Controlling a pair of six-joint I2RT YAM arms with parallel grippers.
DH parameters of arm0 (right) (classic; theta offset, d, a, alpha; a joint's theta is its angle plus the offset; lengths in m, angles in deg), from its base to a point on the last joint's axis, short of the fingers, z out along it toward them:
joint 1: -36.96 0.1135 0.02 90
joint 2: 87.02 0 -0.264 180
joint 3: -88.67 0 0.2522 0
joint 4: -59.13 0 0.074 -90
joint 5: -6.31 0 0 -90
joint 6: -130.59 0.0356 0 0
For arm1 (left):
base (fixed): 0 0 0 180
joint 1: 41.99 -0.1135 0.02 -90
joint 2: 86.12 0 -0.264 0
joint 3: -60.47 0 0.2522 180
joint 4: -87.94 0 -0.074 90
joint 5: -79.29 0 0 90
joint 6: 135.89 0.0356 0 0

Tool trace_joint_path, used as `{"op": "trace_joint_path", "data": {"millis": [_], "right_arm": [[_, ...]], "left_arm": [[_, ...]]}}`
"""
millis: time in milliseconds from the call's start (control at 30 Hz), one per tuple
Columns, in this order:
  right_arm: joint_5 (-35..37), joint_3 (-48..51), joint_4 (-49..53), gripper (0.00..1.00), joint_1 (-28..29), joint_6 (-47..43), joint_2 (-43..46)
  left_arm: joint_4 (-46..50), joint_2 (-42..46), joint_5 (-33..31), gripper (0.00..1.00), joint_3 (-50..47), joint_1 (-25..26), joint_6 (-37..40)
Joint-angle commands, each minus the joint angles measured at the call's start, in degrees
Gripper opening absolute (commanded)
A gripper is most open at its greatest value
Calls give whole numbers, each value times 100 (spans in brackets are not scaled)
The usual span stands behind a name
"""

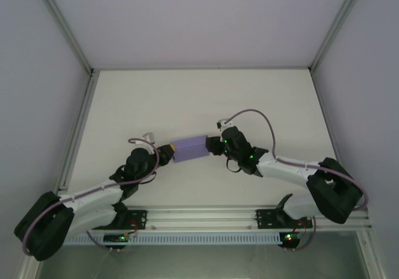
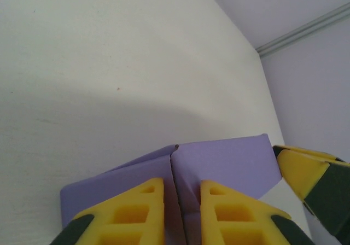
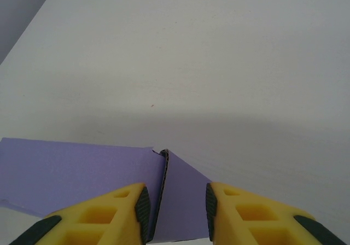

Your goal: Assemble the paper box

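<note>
Paper box (image 1: pixel 190 147) looks folded; end-closing step likely in hand. Left tool (image 2: pixel 183 220) pinches its left end, right tool (image 3: pixel 178 215) its right end, the left nearly closed, the right part open. Next: tuck flaps squarely.

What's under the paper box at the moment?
White table lies around the paper box, gripped at its ends by the left gripper and right gripper. The patch directly beneath is covered.
</note>
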State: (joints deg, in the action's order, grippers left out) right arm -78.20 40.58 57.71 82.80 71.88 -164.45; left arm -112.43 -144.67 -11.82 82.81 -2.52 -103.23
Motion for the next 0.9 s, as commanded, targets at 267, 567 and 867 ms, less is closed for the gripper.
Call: {"op": "trace_joint_path", "data": {"millis": [267, 567, 867], "right_arm": [[-189, 441, 1144, 36, -17, -260, -334], [-102, 306, 1178, 36, 1, -255, -337], [-101, 257, 1187, 36, 20, -247, -326]], "left_arm": [[1406, -487, 332, 9, -12, 60, 774], [3044, 790, -26, 49, 770, -38, 720], [3353, 1196, 287, 59, 1051, -277, 497]]}}
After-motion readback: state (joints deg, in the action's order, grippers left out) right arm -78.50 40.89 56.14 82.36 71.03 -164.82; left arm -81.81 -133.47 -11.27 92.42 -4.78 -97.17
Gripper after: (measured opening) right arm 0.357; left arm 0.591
